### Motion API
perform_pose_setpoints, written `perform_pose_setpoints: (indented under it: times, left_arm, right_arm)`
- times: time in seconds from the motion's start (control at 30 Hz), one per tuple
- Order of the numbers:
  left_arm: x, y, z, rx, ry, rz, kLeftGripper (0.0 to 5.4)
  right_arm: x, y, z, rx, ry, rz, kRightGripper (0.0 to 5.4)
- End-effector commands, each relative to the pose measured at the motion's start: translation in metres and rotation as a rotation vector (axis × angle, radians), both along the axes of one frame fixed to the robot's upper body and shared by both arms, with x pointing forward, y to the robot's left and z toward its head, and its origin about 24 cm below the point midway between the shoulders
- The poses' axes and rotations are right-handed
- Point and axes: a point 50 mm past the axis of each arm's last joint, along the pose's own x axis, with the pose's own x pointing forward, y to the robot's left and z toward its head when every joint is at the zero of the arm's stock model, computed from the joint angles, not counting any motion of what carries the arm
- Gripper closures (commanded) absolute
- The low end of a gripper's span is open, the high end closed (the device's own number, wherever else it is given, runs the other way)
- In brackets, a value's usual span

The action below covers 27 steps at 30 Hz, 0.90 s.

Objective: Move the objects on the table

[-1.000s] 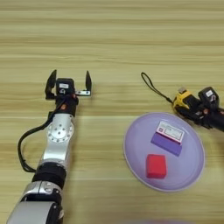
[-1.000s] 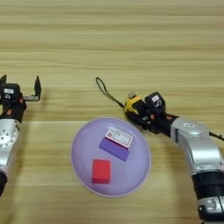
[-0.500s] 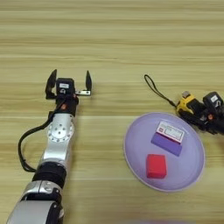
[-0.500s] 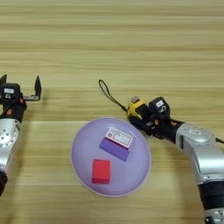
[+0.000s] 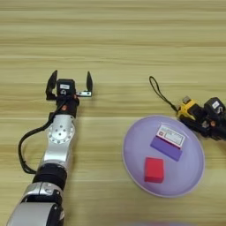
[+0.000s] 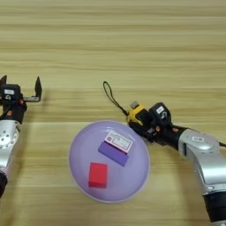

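Wooden table [image 5: 114, 39]: right gripper [image 6: 140, 120] is clamping the tape measure [image 6: 137, 113] beside the lilac plate [image 6: 79, 145]; left gripper [image 5: 68, 83] is idling spread wide at centre left.

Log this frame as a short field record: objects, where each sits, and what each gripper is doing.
surface: wooden table
plate: round lilac plate, near the front edge, centre-right
on plate: red cube toward the front; purple block with white-red label behind it
tape measure: yellow-and-black tape measure just off the plate's far-right rim, its black cord trailing back-left on the table
right gripper: shut on the tape measure
left gripper: open, empty, at the left side, away from the plate
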Motion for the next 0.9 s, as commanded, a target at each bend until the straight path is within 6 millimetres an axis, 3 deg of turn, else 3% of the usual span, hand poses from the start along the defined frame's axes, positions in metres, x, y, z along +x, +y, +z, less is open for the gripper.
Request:
perform_pose_setpoints:
  times: [0.03, 0.67, 0.9]
  left_arm:
    - [0.002, 0.000, 0.003, 0.002, -0.012, -0.001, 0.00]
    - [0.003, -0.001, 0.003, 0.000, -0.011, 0.000, 0.00]
    - [0.004, -0.001, 0.002, 0.000, -0.011, 0.001, 0.00]
  right_arm:
    - [-0.012, 0.007, -0.008, 0.003, 0.051, 0.082, 2.79]
    - [-0.025, 0.024, -0.006, 0.022, 0.054, 0.210, 2.79]
    - [-0.021, 0.023, -0.006, 0.022, 0.048, 0.187, 2.79]
